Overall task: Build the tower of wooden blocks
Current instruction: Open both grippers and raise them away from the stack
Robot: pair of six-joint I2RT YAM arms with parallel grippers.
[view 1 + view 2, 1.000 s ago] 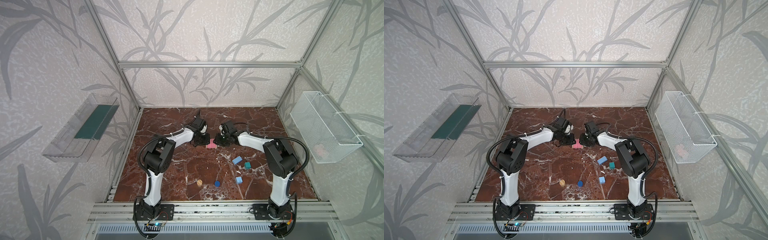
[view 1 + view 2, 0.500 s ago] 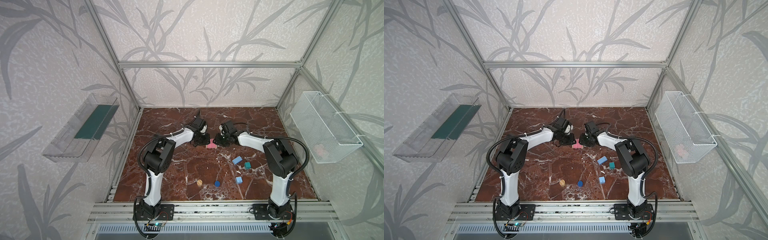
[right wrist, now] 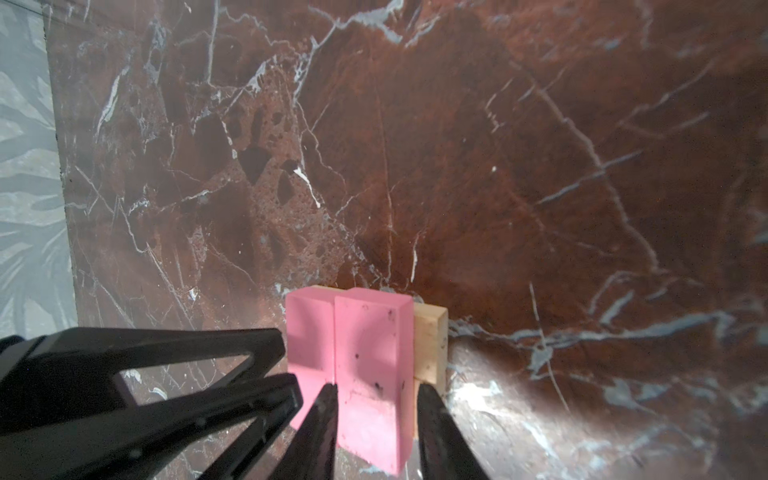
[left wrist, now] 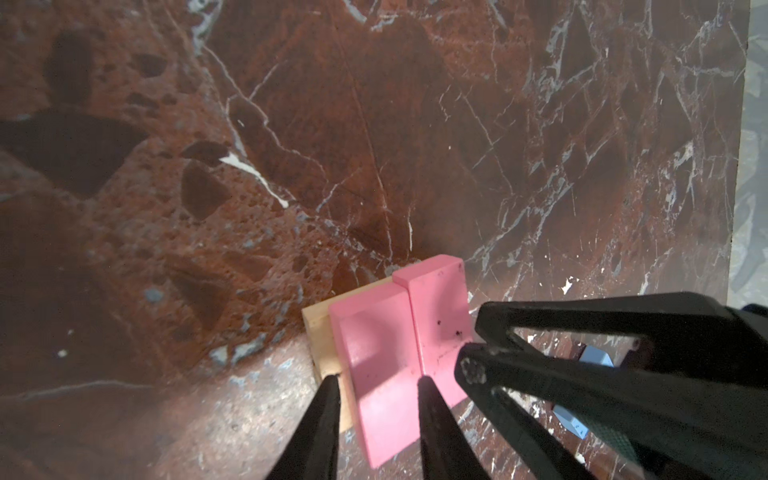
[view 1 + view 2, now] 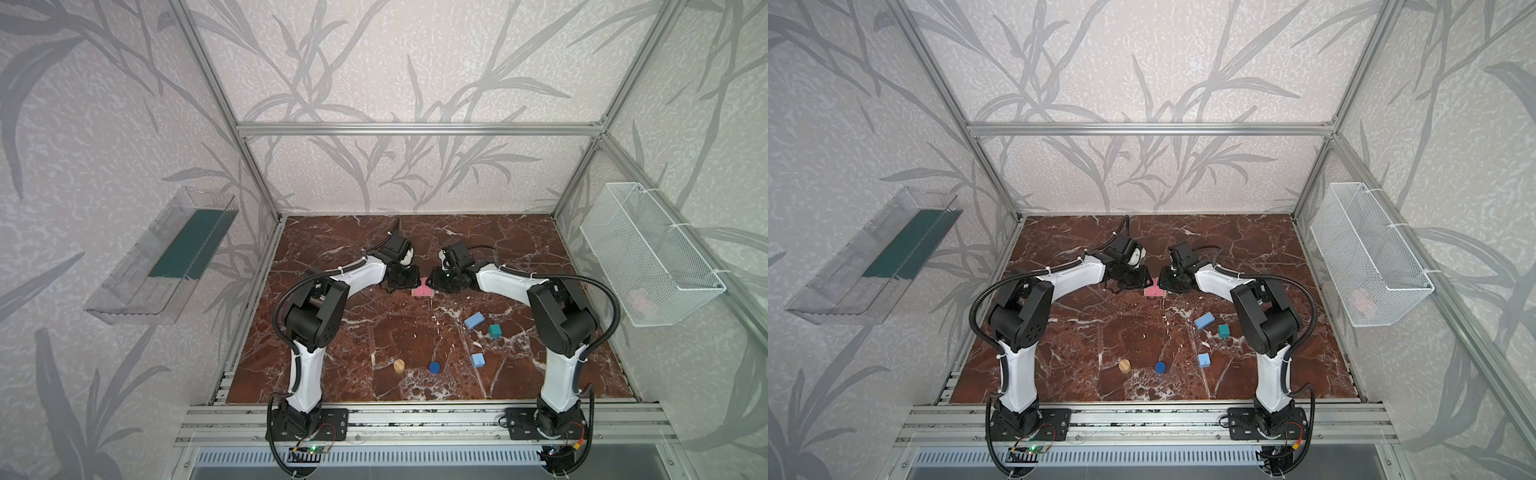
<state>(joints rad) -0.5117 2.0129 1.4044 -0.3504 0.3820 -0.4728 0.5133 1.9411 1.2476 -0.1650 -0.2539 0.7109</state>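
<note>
Left wall: clear tray, mounted above the surface.

Front, just left of centre: tan cylinder, upright, standing alone.

Mid-surface: left pincer released. Its jaws stand either side of one pink bar with a sliver of gap.

The tower sits between the two pincers. It consists of two pink bars side by side, touching, lying flat on tan bars whose edges show past the pink.

Right pincer likewise released, jaws flanking the other pink bar without clamping it.

Front, just right of centre: dark blue cylinder.

Further right, loose on the surface: a long light blue block, a teal cube near it, and a smaller light blue block nearer the front.

Right wall: wire basket; contents pinkish, too blurred to identify.
</note>
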